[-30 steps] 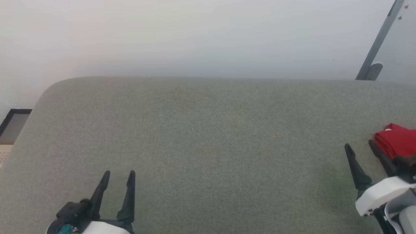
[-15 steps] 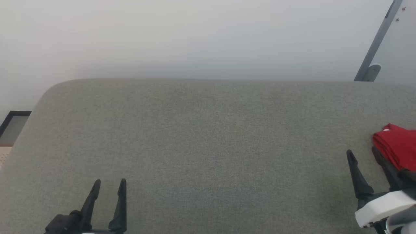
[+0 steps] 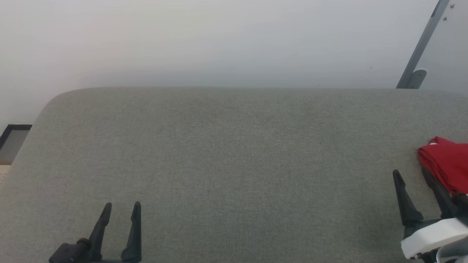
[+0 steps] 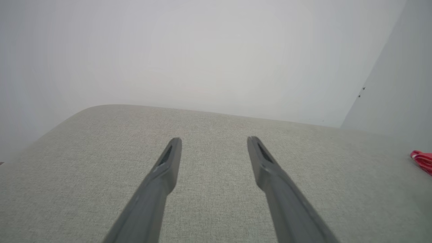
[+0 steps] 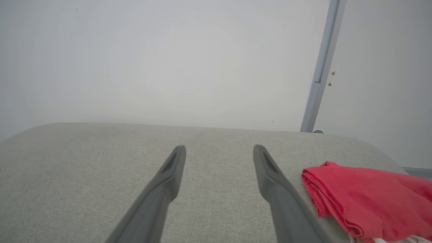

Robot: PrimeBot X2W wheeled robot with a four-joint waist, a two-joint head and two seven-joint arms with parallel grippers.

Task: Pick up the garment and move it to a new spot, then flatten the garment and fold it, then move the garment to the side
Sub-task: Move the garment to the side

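The garment (image 3: 446, 166), bright red and folded into a compact bundle, lies at the far right edge of the grey padded surface (image 3: 234, 153). In the right wrist view the garment (image 5: 368, 199) sits just right of my right gripper (image 5: 219, 148), with a bit of white showing at its lower edge. My right gripper (image 3: 411, 173) is open and empty, its right finger close beside the cloth. At the lower left my left gripper (image 3: 122, 206) is open with nothing in it. The left wrist view has my left gripper (image 4: 214, 140) above bare fabric, a red sliver of garment (image 4: 422, 160) far right.
A plain white wall (image 3: 219, 40) rises behind the padded surface. A grey metal post with a foot bracket (image 3: 420, 47) leans at the back right. At the far left, past the rounded corner, a dark-framed floor panel (image 3: 12, 140) shows.
Both grippers have drawn back toward the bottom of the head view, the left one more so. Both stayed open. The garment lies in the same place.
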